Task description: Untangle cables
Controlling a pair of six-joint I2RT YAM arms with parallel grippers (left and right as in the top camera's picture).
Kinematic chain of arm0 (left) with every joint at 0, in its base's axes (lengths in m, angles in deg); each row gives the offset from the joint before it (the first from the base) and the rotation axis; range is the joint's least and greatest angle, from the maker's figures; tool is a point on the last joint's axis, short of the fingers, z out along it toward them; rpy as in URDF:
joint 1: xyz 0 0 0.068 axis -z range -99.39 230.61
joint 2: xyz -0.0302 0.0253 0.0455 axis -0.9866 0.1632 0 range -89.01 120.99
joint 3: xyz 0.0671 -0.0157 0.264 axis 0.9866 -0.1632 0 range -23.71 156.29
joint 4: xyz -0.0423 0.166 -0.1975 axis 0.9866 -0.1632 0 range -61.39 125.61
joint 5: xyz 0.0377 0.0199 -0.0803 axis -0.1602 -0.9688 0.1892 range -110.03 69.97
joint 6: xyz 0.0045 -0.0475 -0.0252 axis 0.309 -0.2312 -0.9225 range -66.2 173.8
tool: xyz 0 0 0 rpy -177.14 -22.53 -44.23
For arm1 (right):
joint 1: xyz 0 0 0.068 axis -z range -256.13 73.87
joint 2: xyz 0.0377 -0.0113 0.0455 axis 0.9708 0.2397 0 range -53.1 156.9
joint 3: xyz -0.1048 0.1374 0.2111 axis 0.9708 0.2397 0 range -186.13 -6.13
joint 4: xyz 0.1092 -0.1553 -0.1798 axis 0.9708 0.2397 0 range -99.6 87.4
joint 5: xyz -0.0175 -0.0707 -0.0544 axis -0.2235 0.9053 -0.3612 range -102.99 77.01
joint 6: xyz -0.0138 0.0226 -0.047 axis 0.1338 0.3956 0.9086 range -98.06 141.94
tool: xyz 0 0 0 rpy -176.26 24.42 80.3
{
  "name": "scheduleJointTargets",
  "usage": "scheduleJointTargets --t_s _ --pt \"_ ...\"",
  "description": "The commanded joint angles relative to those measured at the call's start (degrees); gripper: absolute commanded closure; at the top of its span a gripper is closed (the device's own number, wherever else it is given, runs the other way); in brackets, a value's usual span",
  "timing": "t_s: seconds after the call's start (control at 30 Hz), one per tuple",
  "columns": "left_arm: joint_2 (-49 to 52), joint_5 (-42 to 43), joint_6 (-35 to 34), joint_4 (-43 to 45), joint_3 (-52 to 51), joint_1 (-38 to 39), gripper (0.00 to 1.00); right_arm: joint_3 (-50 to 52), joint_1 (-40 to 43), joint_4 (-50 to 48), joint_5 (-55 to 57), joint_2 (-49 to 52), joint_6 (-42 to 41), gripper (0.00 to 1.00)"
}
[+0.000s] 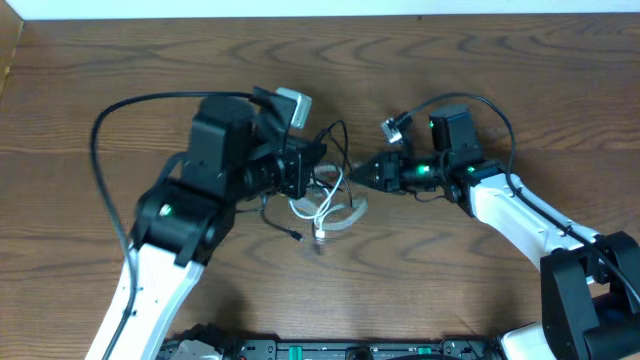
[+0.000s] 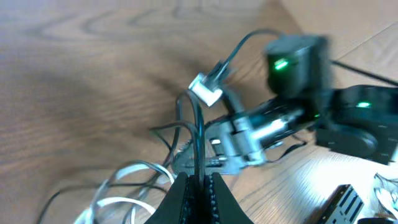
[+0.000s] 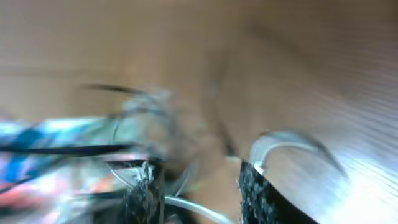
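Black left fingers (image 2: 180, 200) are clamped together on the black cable (image 2: 198, 143), which rises from them in a loop. Right fingers (image 3: 144, 198) are set apart. Both it and the white cable (image 1: 345, 218) hang tangled above the desk (image 1: 480, 270).

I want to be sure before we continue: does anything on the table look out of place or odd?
Only the tangle: the black cable and white cable hang in one bunch above the middle of the table. The left gripper is shut on the black cable, a loop of it standing up. Nothing looks damaged or spilled.
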Motion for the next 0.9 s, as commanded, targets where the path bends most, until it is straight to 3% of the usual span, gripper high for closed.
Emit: scheduleJointTargets --t_s 0.0,0.23,0.5,0.67,0.77,0.87 --pt "-1.44 2.25 -0.52 0.57 1.64 -0.09 0.93 0.0 0.15 4.66 18.53 0.33 2.45 0.65" --pt "-1.05 5.9 -0.55 2.23 1.64 -0.09 0.93 0.0 0.13 9.6 22.64 0.33 2.49 0.59" --pt "1.2 3.13 -0.5 2.19 1.64 -0.09 0.92 0.0 0.13 0.92 -7.78 0.33 13.68 0.55" --pt "3.37 4.13 -0.55 2.21 1.64 -0.07 0.92 0.0 0.11 -0.02 -11.8 0.33 15.34 0.49" --pt "4.33 5.25 -0.52 2.23 1.64 -0.07 0.93 0.0 -0.28 0.26 -11.32 0.33 15.37 0.52" --pt "4.72 5.25 -0.52 2.45 1.64 -0.07 0.93 0.0 -1.57 2.75 -6.21 0.33 15.32 0.65"
